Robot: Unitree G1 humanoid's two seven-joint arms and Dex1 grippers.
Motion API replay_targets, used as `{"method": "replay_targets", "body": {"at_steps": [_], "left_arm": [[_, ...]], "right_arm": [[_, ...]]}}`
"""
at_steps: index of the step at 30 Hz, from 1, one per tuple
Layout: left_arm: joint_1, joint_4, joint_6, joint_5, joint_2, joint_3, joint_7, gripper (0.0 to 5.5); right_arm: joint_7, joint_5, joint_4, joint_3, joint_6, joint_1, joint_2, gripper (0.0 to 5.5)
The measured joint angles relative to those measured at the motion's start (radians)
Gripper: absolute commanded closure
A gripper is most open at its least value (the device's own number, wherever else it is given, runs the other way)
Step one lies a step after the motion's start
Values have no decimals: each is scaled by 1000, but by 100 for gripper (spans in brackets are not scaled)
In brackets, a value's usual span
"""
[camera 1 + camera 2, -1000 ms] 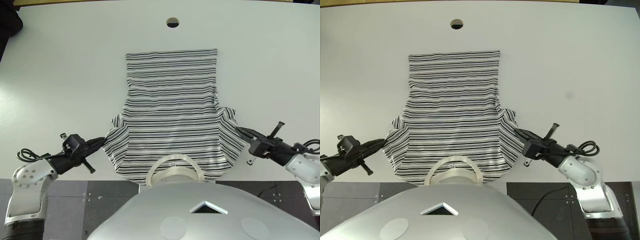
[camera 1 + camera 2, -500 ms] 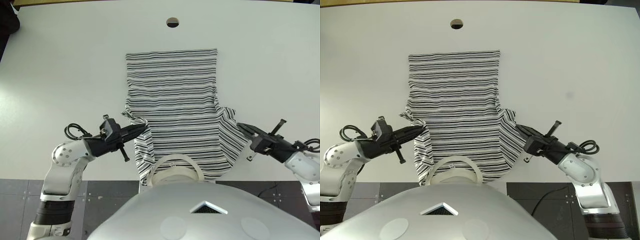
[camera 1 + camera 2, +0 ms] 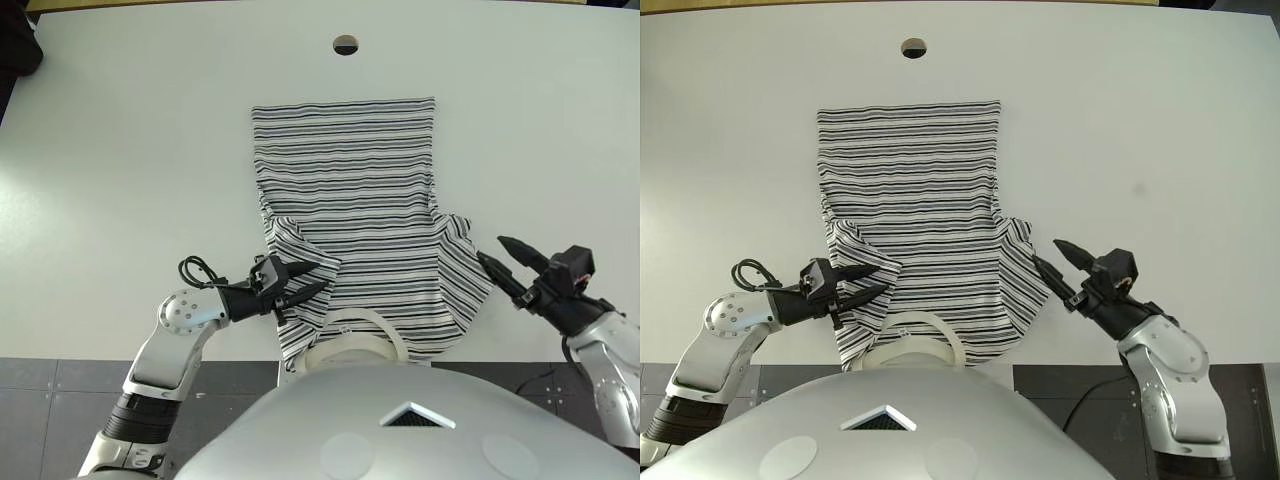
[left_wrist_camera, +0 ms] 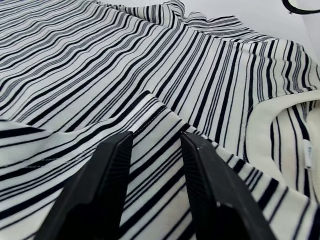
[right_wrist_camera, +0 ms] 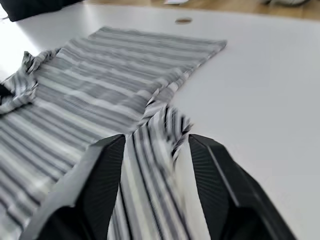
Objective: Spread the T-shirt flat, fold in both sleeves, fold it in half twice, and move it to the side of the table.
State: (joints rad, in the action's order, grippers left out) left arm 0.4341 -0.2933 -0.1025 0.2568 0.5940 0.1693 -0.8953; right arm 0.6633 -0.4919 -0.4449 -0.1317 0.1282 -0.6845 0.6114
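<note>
The striped T-shirt (image 3: 345, 170) lies on the white table (image 3: 120, 150), roughly in the middle from side to side. Its hem points toward the far edge and its cream collar (image 3: 345, 316) sits at the near edge, close to the robot. The body of the shirt lies fairly flat, with a straight hem and some light puckering along its right side.

The left sleeve (image 3: 300, 250) is turned inward and rests on top of the shirt's front, forming a slanted flap with a few wrinkles. The left gripper (image 3: 312, 278) is at this flap, low over the cloth and just beside the collar. Its jaws are parted and released. The left wrist view shows the two black fingers (image 4: 107, 165) standing apart, with the striped fabric lying loose beneath the gap rather than pinched.

The right sleeve (image 3: 465, 270) is spread outward on the table, not folded in. The right gripper (image 3: 492, 250) is at its outer edge, also with its jaws spread wide and holding nothing. In the right wrist view the sleeve's edge runs between the two fingers (image 5: 107, 165).

A small round hole (image 3: 345, 44) sits in the table beyond the hem, well apart from the shirt.
</note>
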Motion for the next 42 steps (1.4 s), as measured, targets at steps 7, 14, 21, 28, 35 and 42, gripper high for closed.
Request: {"method": "replay_targets", "body": {"at_steps": [7, 14, 21, 28, 35, 42], "left_arm": [[29, -83, 32, 95, -25, -94, 16, 374], [65, -118, 59, 121, -42, -104, 19, 374], [88, -122, 85, 126, -49, -110, 39, 374], [105, -55, 118, 67, -57, -137, 89, 443], [156, -34, 153, 23, -40, -133, 77, 537], [165, -35, 173, 23, -35, -135, 78, 537]], "right_arm": [[29, 66, 40, -26, 29, -40, 28, 318], [45, 76, 128, -42, 65, 2, 25, 352], [114, 78, 110, 25, 79, 13, 34, 510], [116, 80, 96, 17, 86, 14, 34, 540], [119, 56, -86, -3, 138, 54, 55, 540], [140, 107, -149, 171, 212, 203, 77, 540]]}}
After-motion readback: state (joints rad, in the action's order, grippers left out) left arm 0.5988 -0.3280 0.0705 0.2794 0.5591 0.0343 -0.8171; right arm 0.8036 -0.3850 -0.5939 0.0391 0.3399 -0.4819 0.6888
